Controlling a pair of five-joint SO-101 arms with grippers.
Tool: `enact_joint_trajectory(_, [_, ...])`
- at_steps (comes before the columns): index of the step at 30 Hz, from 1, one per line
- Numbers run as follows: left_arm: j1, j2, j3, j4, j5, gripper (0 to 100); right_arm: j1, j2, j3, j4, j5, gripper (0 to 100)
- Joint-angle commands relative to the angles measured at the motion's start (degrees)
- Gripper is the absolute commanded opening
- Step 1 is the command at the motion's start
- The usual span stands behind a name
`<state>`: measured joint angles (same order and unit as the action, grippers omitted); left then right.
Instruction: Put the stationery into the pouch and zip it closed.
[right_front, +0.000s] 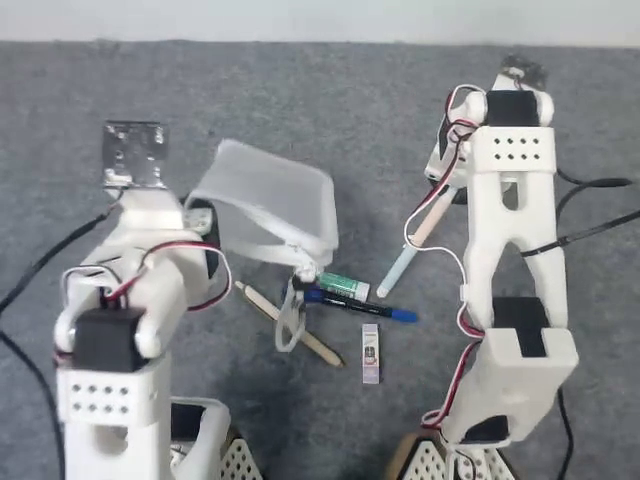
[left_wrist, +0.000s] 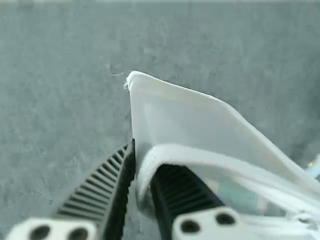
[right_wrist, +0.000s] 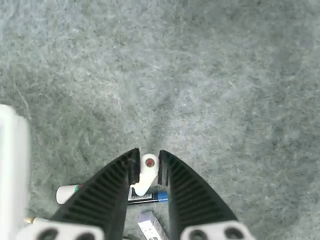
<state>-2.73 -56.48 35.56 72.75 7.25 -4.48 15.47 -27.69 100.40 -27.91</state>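
A translucent white pouch (right_front: 268, 203) is lifted at one edge off the grey carpet, and my left gripper (right_front: 203, 217) is shut on that edge (left_wrist: 142, 180). The pouch (left_wrist: 195, 125) opens toward the loose items. My right gripper (right_front: 449, 190) is shut on a white and pale blue pen (right_front: 405, 260), which hangs tilted with its tip near the carpet; its white end (right_wrist: 148, 167) sits between the jaws. On the carpet lie a wooden pencil (right_front: 290, 320), a green and white tube (right_front: 343, 285), a blue pen (right_front: 362, 306) and a small white box (right_front: 370, 352).
The pouch's white strap (right_front: 291, 312) loops over the pencil. Grey carpet (right_front: 330, 110) covers the whole table. Cables run from both arms at the left and right sides. In the right wrist view the tube (right_wrist: 67, 192), blue pen (right_wrist: 150, 196) and box (right_wrist: 150, 230) lie below the gripper.
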Motion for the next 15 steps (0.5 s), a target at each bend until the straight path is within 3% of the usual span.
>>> enact_joint_trajectory(1, [1.3, 11.8, -14.5, 5.5, 0.0, 1, 0.7, -4.3, -0.5, 2.3, 0.9, 0.6])
enact_joint_trajectory(11, [4.1, 36.9, -46.5, 24.9, 1.7, 1, 0.7, -4.3, -0.4, 2.3, 0.9, 0.6])
enact_joint_trajectory(15, [3.6, 41.6, -51.2, 27.7, 2.4, 1, 0.6, -4.3, 0.1, 2.4, 0.9, 0.6])
